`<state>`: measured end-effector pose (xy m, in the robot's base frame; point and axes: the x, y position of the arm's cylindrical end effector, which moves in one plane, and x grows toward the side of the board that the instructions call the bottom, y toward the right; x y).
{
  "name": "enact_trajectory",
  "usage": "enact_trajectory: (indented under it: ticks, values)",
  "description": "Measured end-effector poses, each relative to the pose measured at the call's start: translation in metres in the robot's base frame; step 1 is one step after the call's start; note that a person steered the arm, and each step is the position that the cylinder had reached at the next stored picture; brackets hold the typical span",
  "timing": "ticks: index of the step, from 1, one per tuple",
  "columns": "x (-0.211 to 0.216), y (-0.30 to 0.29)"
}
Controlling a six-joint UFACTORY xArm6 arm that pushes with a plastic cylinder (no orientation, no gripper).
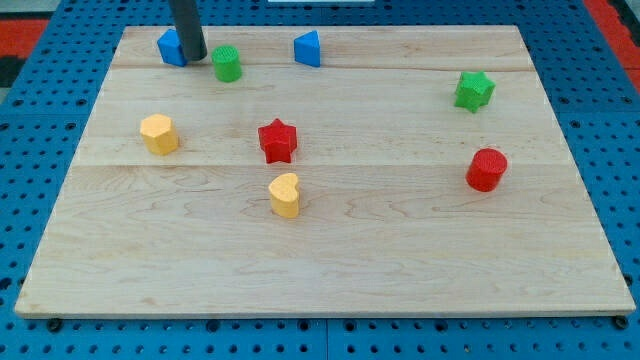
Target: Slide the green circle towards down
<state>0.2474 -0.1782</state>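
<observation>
The green circle [227,63] stands near the top left of the wooden board [400,250]. My tip [193,57] is down on the board just left of the green circle, a small gap apart, and in front of a blue block [170,47] that the rod partly hides.
A blue block [308,48] sits at the top centre. A green star [474,91] is at the upper right, a red cylinder [487,169] at the right. A red star [278,141] and a yellow heart [285,195] are in the middle. A yellow hexagon [158,133] is at the left.
</observation>
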Motion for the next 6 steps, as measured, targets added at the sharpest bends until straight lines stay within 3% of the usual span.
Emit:
enact_trajectory:
  ticks: [2,3,5,6]
  values:
    - [-0.002,0.009]
    - [0.004,0.043]
    - [0.057,0.11]
    - [0.071,0.055]
